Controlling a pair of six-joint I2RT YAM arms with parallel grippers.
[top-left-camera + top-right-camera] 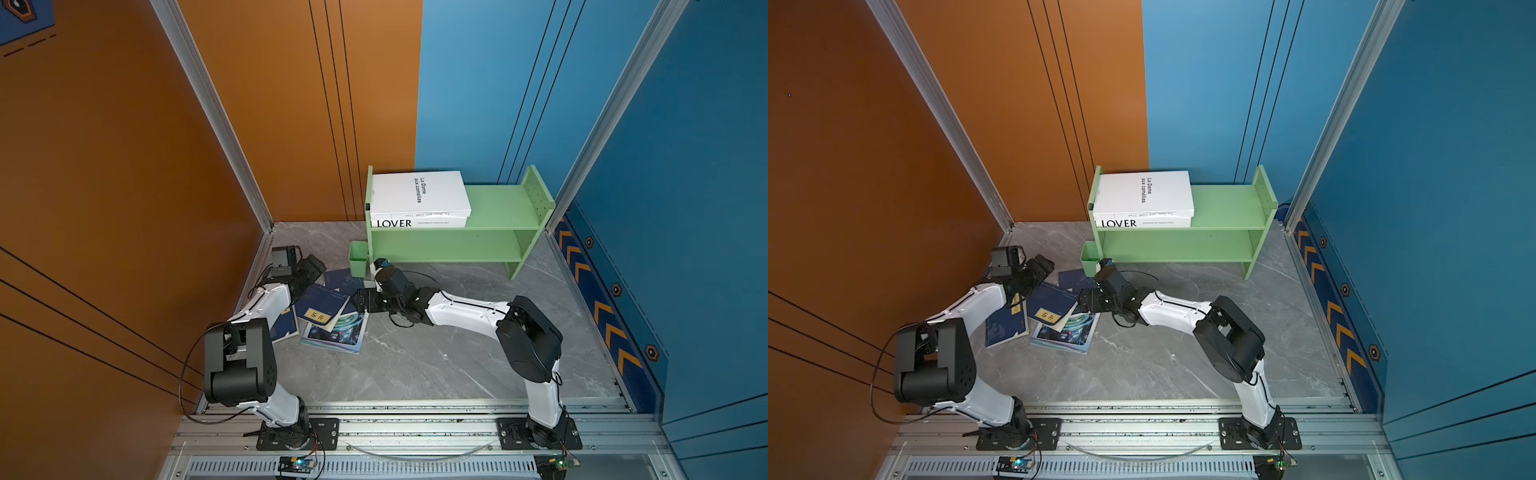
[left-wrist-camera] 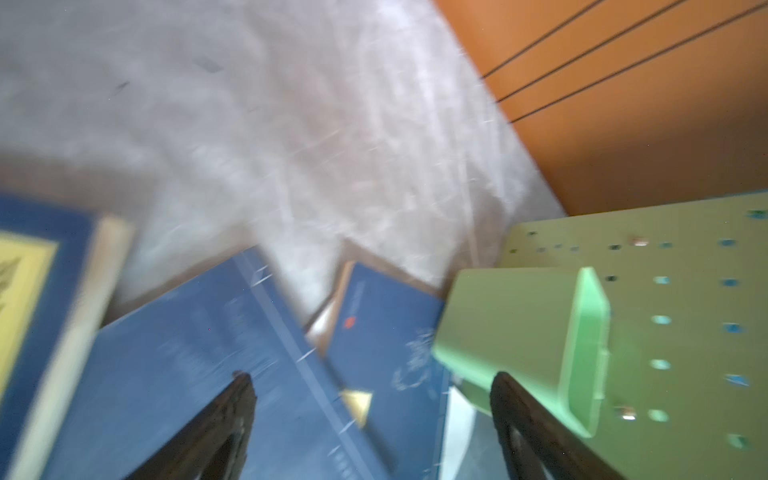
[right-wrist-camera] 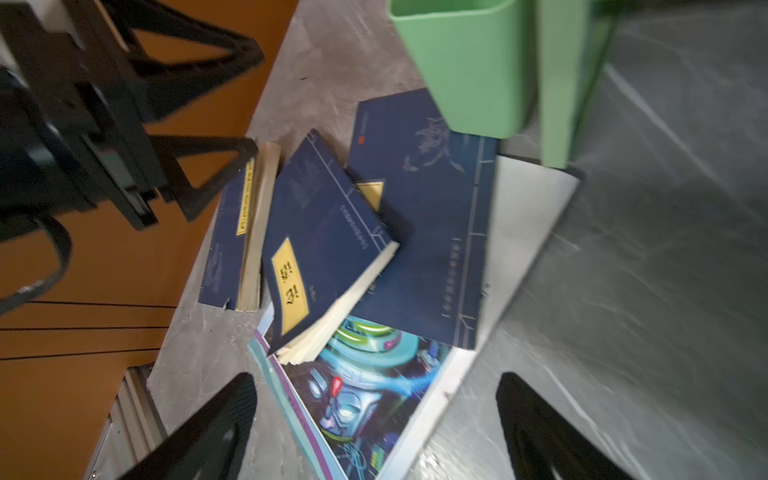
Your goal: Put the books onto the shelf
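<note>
The light-green shelf (image 1: 494,208) stands at the back, shown in both top views. Two white books (image 1: 419,193) lie stacked at the left end of its top tier, the lower one lettered LOVER (image 1: 1121,223). On the floor in front lies a loose pile of navy books (image 1: 322,299) with yellow labels, partly on a teal magazine (image 1: 336,334). My left gripper (image 2: 374,395) hangs open over the navy books (image 2: 199,374), beside the green cup (image 2: 519,332). My right gripper (image 3: 376,395) is open above the magazine (image 3: 357,374), nothing between its fingers.
The little green cup (image 1: 357,257) hangs at the shelf's left end, just above the pile. The orange wall (image 1: 124,208) is close behind the left arm. Bare grey floor (image 1: 436,353) lies right of the pile. The shelf's lower tier (image 1: 449,249) holds nothing.
</note>
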